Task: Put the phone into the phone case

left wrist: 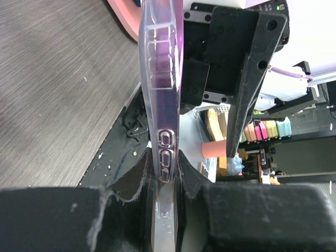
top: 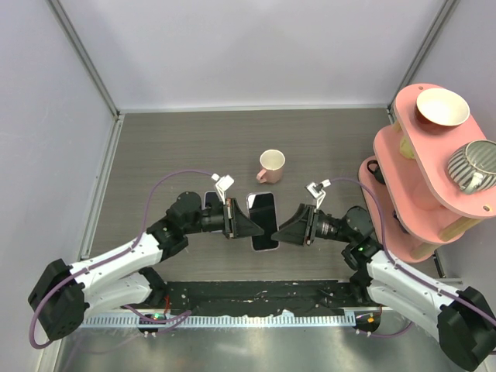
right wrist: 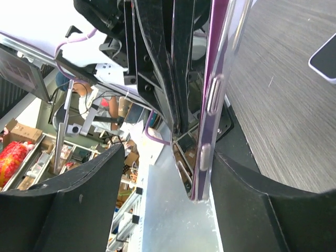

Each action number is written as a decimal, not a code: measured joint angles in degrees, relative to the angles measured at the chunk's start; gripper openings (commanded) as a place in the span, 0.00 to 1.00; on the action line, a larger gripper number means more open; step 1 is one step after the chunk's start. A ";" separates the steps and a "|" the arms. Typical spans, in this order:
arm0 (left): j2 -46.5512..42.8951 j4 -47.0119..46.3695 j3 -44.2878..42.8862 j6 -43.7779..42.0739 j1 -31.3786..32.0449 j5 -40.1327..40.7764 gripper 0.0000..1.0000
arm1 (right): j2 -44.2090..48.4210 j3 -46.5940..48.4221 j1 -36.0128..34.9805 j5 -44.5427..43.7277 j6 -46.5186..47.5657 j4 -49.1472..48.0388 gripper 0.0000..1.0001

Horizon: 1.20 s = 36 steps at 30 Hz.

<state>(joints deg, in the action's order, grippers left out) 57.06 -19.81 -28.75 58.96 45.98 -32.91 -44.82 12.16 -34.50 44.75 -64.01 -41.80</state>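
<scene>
A clear phone case (top: 263, 219) with a purple phone edge showing inside it hangs between my two grippers over the table's middle. My left gripper (top: 249, 225) is shut on the case's left edge. In the left wrist view its fingers (left wrist: 195, 178) pinch the clear case (left wrist: 160, 79) from both sides. My right gripper (top: 282, 229) is open at the case's right edge. In the right wrist view the case (right wrist: 218, 79) lies against one finger (right wrist: 247, 199), and the other finger stands well apart. A second dark, phone-like slab (top: 211, 200) lies on the table behind my left gripper; it also shows in the right wrist view (right wrist: 325, 58).
A pink mug (top: 270, 166) stands on the table just behind the case. A pink tiered rack (top: 434, 170) at the right holds a bowl (top: 442, 107) and a striped cup (top: 473, 165). A black mat (top: 256, 298) runs along the near edge.
</scene>
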 measured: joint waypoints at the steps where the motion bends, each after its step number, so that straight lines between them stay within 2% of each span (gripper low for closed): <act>1: 0.00 -0.09 0.13 0.04 0.00 0.31 0.00 | 0.42 -0.61 -0.02 0.37 0.00 -0.11 0.67; 3: 0.00 -0.26 0.24 0.11 0.00 0.72 0.00 | 1.11 -1.86 -0.04 1.09 -0.04 -0.20 0.64; 6: 0.00 -0.85 0.39 0.20 -0.02 1.49 0.00 | 1.31 -3.28 -0.22 1.99 -0.20 -0.15 0.55; 9: 0.00 -1.31 0.42 0.66 -0.02 1.53 0.00 | 1.09 -3.76 -0.44 2.40 -0.22 -0.52 0.37; 10: 0.00 -1.57 0.42 0.63 0.00 1.38 0.00 | 0.83 -3.91 -0.44 2.40 -0.20 -0.81 0.24; 13: 0.04 -2.58 0.42 0.79 0.04 0.76 0.00 | -0.31 -4.76 -0.44 2.38 -0.90 -2.54 0.01; 17: 0.39 -3.10 0.42 1.42 -0.04 0.13 0.00 | -0.57 -5.42 -0.55 2.36 -1.57 -4.94 0.01; 18: 0.44 -3.13 0.42 1.49 -0.04 0.11 0.00 | -0.57 -5.42 -0.52 2.32 -1.64 -4.96 0.02; 19: 0.44 -3.10 0.42 1.49 -0.04 0.11 0.00 | -0.57 -5.42 -0.52 2.27 -1.66 -4.92 0.20; 21: 0.46 -3.06 0.42 1.38 -0.04 0.11 0.00 | -0.55 -5.42 -0.55 2.19 -1.68 -4.79 0.36; 22: 0.50 -3.06 0.42 1.14 -0.04 0.07 0.00 | -0.52 -5.40 -0.55 1.99 -1.77 -4.46 0.47; 24: 0.83 -2.95 0.42 0.59 -0.04 0.39 0.00 | -0.24 -5.22 -0.68 1.31 -1.75 -2.97 0.59; 25: 1.20 -2.78 0.42 0.46 -0.04 0.28 0.00 | 0.15 -5.05 -0.76 0.83 -1.53 -2.10 0.68; 29: 1.73 -2.10 0.57 -0.04 -0.04 -0.76 0.00 | 2.73 -2.75 -1.03 -2.25 0.57 3.13 0.77; 33: 1.60 -2.14 0.61 -1.05 -0.15 -3.85 0.00 | 4.46 2.08 -1.03 -7.06 3.56 8.81 0.78; 36: 0.70 -2.21 1.14 -1.53 -0.15 -6.01 0.00 | 3.06 5.27 -1.03 -8.72 4.83 10.40 0.73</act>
<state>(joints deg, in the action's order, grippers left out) 57.76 -22.02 -27.62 57.43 45.82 -38.92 -41.76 17.43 -35.53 36.03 -59.18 -31.40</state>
